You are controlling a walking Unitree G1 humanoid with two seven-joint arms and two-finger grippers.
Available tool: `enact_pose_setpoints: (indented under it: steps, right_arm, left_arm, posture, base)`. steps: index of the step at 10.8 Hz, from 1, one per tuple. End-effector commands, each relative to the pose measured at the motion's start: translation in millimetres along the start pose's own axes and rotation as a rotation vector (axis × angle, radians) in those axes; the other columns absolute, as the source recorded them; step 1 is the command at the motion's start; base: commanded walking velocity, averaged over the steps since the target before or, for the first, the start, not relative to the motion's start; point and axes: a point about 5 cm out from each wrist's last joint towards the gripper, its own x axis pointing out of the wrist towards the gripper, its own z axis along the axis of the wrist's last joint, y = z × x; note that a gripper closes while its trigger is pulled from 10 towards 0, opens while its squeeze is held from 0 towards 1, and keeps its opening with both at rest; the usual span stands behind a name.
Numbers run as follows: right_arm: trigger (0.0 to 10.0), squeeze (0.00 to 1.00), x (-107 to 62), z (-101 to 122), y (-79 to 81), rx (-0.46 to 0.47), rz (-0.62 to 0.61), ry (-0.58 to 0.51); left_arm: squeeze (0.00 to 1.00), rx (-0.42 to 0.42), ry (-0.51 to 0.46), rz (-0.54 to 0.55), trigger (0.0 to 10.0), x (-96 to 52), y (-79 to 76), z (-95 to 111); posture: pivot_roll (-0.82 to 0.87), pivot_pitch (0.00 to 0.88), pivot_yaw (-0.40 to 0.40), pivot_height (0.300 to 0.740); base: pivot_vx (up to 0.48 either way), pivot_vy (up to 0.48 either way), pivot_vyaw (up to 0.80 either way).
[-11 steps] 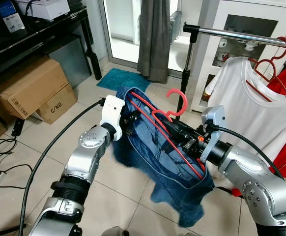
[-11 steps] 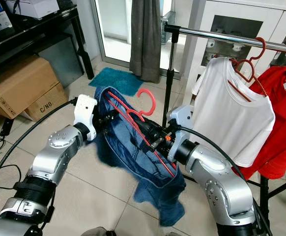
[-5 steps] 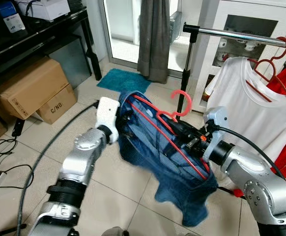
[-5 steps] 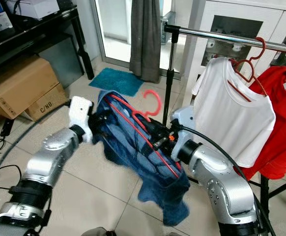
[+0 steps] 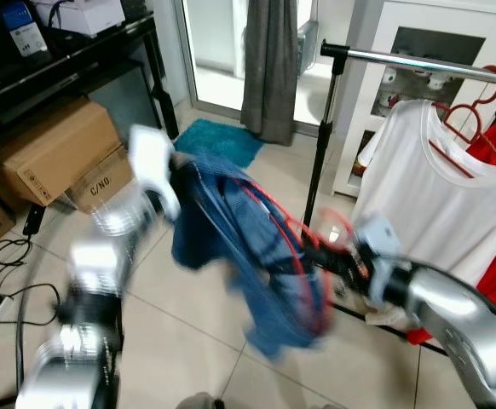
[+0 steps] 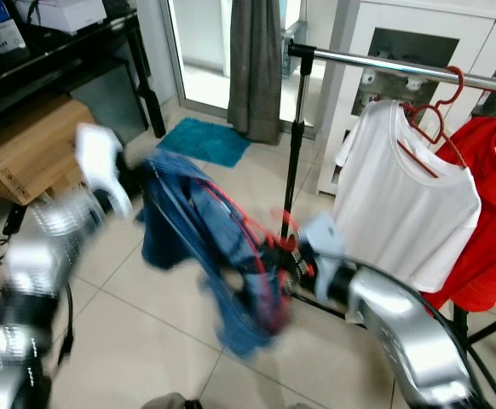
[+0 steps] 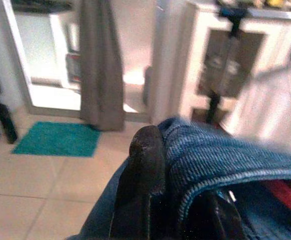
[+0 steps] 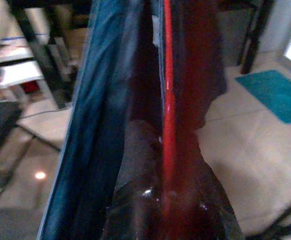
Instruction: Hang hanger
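The right gripper (image 8: pixel 168 195) pinches the red hanger (image 8: pixel 166 75) carrying blue jeans (image 5: pixel 256 256), blurred, above the tiled floor (image 5: pixel 188 324). The left gripper (image 7: pixel 170 200) clamps the jeans' denim edge. Behind, the clothes rail (image 5: pixel 418 61) holds 2 shirts.

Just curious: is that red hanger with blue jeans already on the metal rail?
No. The red hanger with blue jeans is below the rail.

Bare rail (image 5: pixel 401 58) left of white shirt (image 5: pixel 435 187); upright pole (image 5: pixel 320 136) below.
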Motion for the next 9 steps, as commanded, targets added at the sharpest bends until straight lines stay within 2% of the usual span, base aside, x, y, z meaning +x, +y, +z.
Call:
enact_pose_setpoints:
  steps: [1, 3, 5, 6, 7, 8, 9]
  right_arm:
    - [0.0, 0.00, -8.3, -6.4, 2.6, 0.006, 0.038, 0.023]
    - [0.0, 0.00, -5.8, -5.6, 11.8, 0.015, 0.084, -0.022]
    - [0.0, 0.00, 2.1, 8.9, 8.8, 0.058, 0.015, -0.147]
    - [0.0, 0.00, 7.3, 33.2, -9.2, 0.170, -0.195, -0.392]
    - [0.0, 0.00, 7.6, 45.1, -20.3, 0.256, -0.320, -0.525]
    - [0.0, 0.00, 7.5, 45.8, -31.7, 0.337, -0.470, -0.585]
    - [0.0, 0.00, 9.3, 34.6, -39.4, 0.353, -0.613, -0.518]
  left_arm:
    - [0.00, -0.050, -0.070, 0.134, 0.0, -4.8, 24.9, 13.5]
    - [0.00, -0.134, -0.072, 0.149, 0.0, 1.1, 24.5, 10.5]
    - [0.00, -0.132, 0.005, 0.109, 0.0, 3.7, 19.7, -4.3]
    - [0.00, 0.011, 0.175, -0.085, 0.0, -2.2, -11.3, -40.4]
    - [0.00, 0.038, 0.231, -0.196, 0.0, -10.0, -31.0, -55.8]
    - [0.00, 0.034, 0.265, -0.244, 0.0, -20.0, -41.2, -67.8]
    - [0.00, 0.018, 0.269, -0.238, 0.0, -28.1, -44.4, -73.1]
  posture:
    - [-0.06, 0.000, 0.084, 0.740]
    - [-0.07, 0.000, 0.102, 0.740]
    - [-0.07, 0.000, 0.106, 0.740]
    - [-0.07, 0.000, 0.121, 0.740]
    - [-0.08, 0.000, 0.129, 0.740]
    - [-0.08, 0.000, 0.113, 0.740]
    - [-0.07, 0.000, 0.104, 0.740]
  base:
    - [0.000, 0.000, 0.00]
    - [0.000, 0.000, 0.00]
    - [0.000, 0.000, 0.00]
    - [0.000, 0.000, 0.00]
    - [0.000, 0.000, 0.00]
    - [0.000, 0.000, 0.00]
    - [0.000, 0.000, 0.00]
